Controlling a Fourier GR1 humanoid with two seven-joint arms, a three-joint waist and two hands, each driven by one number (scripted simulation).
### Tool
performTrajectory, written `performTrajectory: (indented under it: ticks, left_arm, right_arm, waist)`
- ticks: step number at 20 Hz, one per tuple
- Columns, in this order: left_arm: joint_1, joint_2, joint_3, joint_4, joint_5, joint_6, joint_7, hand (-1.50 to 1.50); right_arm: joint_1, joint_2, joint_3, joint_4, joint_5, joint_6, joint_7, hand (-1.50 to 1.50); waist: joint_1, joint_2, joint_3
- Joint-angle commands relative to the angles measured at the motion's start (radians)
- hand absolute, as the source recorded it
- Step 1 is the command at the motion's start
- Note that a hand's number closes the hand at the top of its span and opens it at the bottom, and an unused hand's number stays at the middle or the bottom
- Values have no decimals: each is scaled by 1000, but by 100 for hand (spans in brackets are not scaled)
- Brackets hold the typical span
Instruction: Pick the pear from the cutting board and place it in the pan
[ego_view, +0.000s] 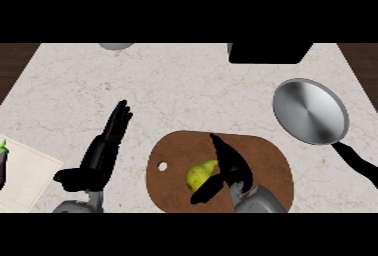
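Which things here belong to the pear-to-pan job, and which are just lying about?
Part of the job:
- pear, on the cutting board
- cutting board
- pan
- right hand, over the board beside the pear

Lying about:
- left hand, resting open at lower left
- cloth at the left edge, with a dark vegetable on it
- black object at the top
- grey object at the top

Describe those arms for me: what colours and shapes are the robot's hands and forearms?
Each arm ends in a slim black hand with long fingers and a thumb: the left hand and the right hand. Behind each sits a rounded grey forearm, seen only at the lower edge. No cables, markings or sleeves show.
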Motion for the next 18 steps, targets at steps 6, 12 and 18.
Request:
performTrajectory:
  ticks: [6,12,18]
  left_arm:
    - [49,-1,0,-3,7,-43,-49,0]
    - [21,-30,-6,-57,-30,20,43,0]
    - [-1,-60,-18,-26,-64,26,26,0]
  right_arm:
    - [-41,-4,44,199,3,67,-154,150]
    - [5,-38,59,135,61,48,-155,150]
    - [17,-67,41,7,183,-25,-109,150]
  waist:
    - [11,19,8]
    - [4,15,8]
    - [-4,14,8]
